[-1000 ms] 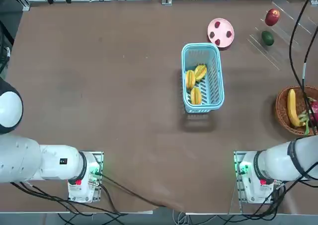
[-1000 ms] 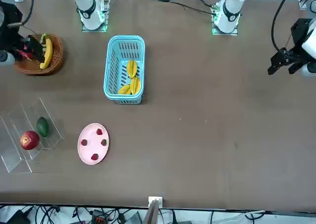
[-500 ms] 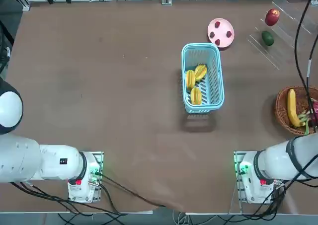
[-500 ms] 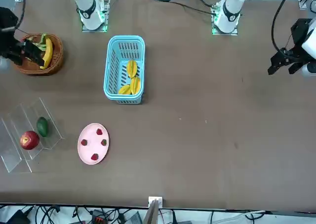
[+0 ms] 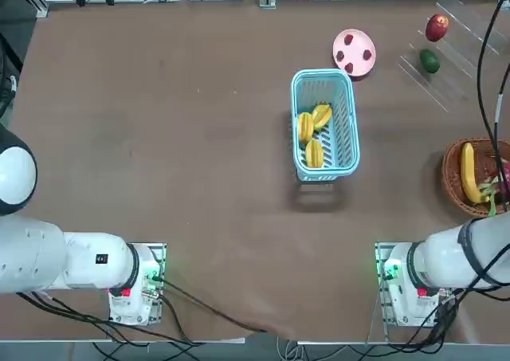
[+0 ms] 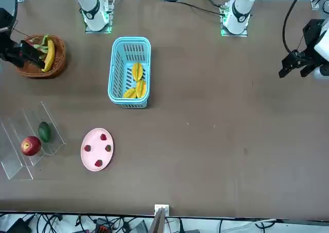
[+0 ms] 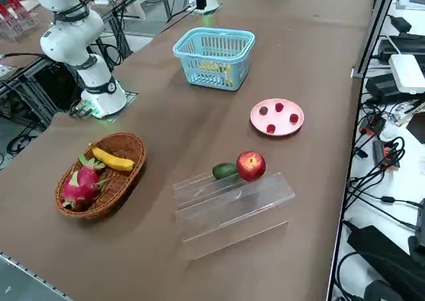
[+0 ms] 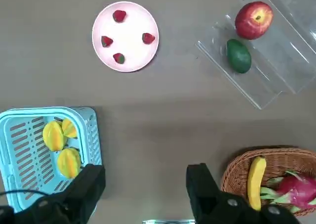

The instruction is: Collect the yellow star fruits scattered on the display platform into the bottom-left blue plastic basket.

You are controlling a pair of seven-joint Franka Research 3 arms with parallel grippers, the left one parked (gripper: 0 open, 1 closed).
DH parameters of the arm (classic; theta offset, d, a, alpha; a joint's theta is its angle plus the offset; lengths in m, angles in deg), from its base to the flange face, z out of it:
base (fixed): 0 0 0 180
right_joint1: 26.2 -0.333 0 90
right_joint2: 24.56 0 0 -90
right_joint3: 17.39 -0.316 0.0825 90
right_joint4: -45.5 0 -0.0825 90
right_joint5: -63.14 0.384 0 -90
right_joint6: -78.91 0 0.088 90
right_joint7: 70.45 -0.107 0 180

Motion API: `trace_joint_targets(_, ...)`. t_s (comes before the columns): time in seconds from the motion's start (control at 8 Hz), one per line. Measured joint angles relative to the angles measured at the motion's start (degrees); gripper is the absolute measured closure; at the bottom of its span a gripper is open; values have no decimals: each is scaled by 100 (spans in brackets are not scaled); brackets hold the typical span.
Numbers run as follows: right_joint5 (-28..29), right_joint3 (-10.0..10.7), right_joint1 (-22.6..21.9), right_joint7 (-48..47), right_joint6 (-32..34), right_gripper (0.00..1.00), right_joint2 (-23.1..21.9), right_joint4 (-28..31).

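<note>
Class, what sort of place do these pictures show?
Probably a robotics lab: a brown table with robot arms bolted on, the right gripper open above it, cables along the edges, and fruit props like a blue plastic basket.

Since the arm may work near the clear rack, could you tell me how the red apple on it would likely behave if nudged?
The red apple is round and smooth, so it would probably roll. It sits on a step of the display platform beside the green fruit, so a push that way could knock that fruit. It looks firm, not fragile.
</note>
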State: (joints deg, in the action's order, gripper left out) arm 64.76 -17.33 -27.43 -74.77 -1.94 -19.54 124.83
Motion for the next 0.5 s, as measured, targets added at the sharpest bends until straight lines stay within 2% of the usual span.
trace_joint_targets(0.5, -91, 0, 4, -8, 129, 0, 17, 10)
